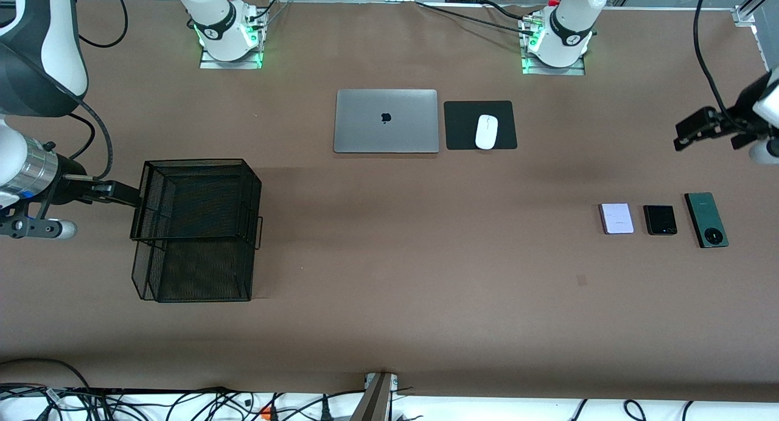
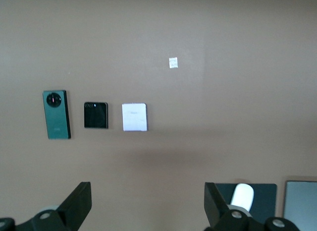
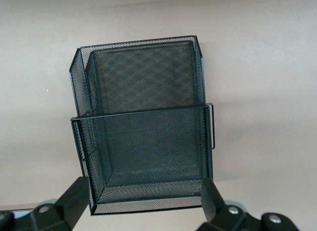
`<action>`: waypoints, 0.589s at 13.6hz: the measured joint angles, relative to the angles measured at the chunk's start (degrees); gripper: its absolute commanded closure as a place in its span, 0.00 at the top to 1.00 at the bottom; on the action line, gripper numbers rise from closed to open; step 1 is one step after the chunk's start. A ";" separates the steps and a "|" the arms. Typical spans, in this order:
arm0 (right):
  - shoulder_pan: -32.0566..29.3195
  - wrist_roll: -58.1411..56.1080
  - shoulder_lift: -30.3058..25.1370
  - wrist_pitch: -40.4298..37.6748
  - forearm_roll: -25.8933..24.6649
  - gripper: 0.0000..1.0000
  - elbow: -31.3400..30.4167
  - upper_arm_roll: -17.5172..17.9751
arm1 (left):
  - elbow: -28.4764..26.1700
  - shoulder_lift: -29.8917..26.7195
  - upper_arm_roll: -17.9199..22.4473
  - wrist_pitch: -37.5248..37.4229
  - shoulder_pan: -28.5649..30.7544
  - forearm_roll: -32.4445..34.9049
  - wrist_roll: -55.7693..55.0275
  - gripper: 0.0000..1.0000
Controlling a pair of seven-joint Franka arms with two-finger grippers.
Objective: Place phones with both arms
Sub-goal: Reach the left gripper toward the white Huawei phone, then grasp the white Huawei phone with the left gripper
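Observation:
Three phones lie in a row toward the left arm's end of the table: a pale lilac one (image 1: 616, 218) (image 2: 134, 117), a black one (image 1: 660, 219) (image 2: 95, 115) and a longer dark green one (image 1: 706, 219) (image 2: 57, 114). My left gripper (image 1: 684, 136) (image 2: 147, 201) hangs open and empty in the air, above bare table beside the row. My right gripper (image 1: 125, 196) (image 3: 143, 203) is open and empty too, up over the edge of a black two-tier mesh basket (image 1: 195, 163) (image 3: 141, 115) at the right arm's end.
A shut silver laptop (image 1: 386, 121) (image 2: 300, 203) lies mid-table near the bases. Beside it a white mouse (image 1: 486, 131) (image 2: 242, 194) rests on a black pad (image 1: 462, 126). A small white tag (image 2: 173, 63) lies on the brown tabletop.

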 measured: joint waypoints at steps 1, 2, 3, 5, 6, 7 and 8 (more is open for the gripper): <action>0.00 0.00 0.00 -0.01 0.00 1.00 0.00 0.00 | -1.59 0.86 0.06 3.16 1.24 0.00 1.40 1.00; 0.00 0.00 0.00 -0.01 0.00 1.00 0.00 0.00 | -3.88 1.61 0.15 7.24 2.43 0.00 2.56 1.00; 0.00 0.00 0.00 -0.02 0.00 1.00 0.01 0.00 | -6.75 2.37 0.19 11.78 3.61 0.00 3.37 1.00; 0.00 0.00 0.00 -0.03 0.00 1.00 0.01 0.00 | -12.04 3.89 0.23 19.10 5.22 0.00 4.08 1.00; 0.00 0.00 0.00 -0.03 0.00 1.00 0.01 0.00 | -13.71 4.69 0.23 21.12 5.57 0.00 4.21 1.00; 0.00 0.00 0.00 -0.04 0.00 1.00 0.01 0.00 | -14.97 5.46 0.23 22.80 5.73 0.00 4.30 1.00; 0.00 0.00 0.00 -0.05 0.00 1.00 0.01 0.00 | -16.39 6.05 0.21 24.99 5.75 0.00 4.39 1.00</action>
